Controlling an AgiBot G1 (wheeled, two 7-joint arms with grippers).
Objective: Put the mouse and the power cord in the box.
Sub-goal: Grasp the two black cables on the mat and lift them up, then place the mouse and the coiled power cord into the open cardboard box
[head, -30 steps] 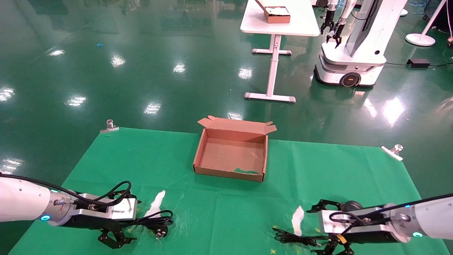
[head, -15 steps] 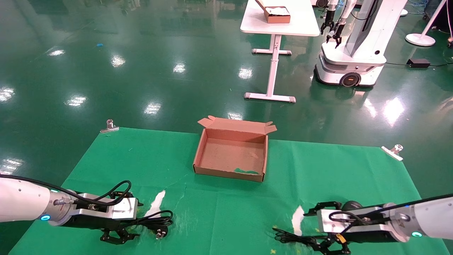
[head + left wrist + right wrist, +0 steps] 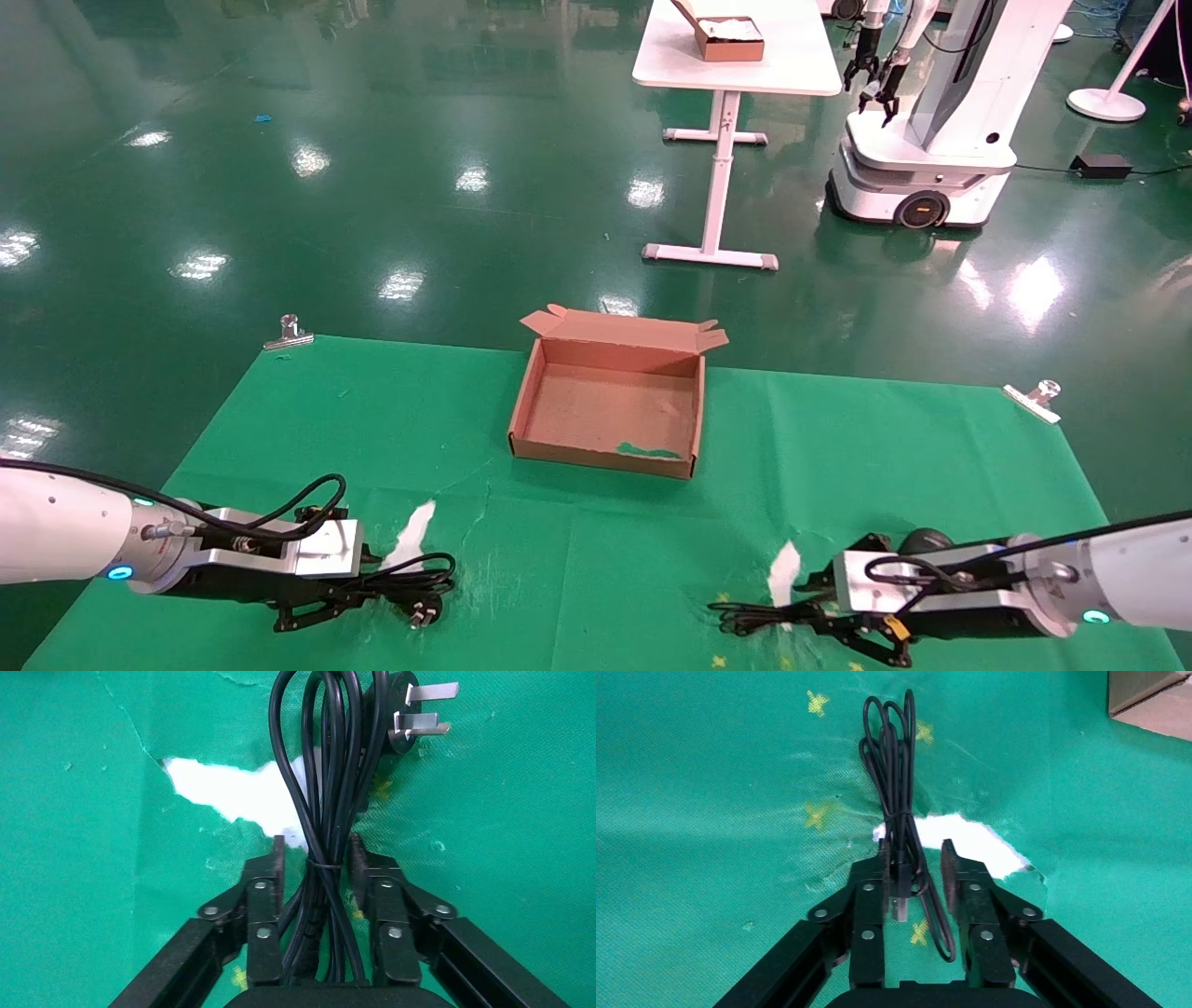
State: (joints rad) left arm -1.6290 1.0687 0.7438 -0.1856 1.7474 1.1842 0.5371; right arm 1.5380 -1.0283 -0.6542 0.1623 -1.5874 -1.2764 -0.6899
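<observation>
The power cord (image 3: 419, 582), a thick black bundle with a pronged plug (image 3: 400, 709), lies on the green cloth at the near left. My left gripper (image 3: 368, 582) straddles the tied bundle (image 3: 327, 762), fingers half closed with small gaps either side. At the near right, my right gripper (image 3: 819, 606) is open around the mouse's thin bundled cable (image 3: 895, 762), which sits against one finger. The black mouse (image 3: 917, 539) shows just behind that gripper. The box (image 3: 605, 452) stands open at mid-table with nothing in it.
White tears in the cloth (image 3: 410, 536) lie near each gripper. Metal clips (image 3: 289, 334) hold the far corners of the cloth. A white table with a smaller brown box (image 3: 722, 37) and another robot (image 3: 931, 140) stand far off on the floor.
Both grippers have narrowed their fingers around their cable bundles and eased slightly forward. The cord, the mouse and the box lie as before.
</observation>
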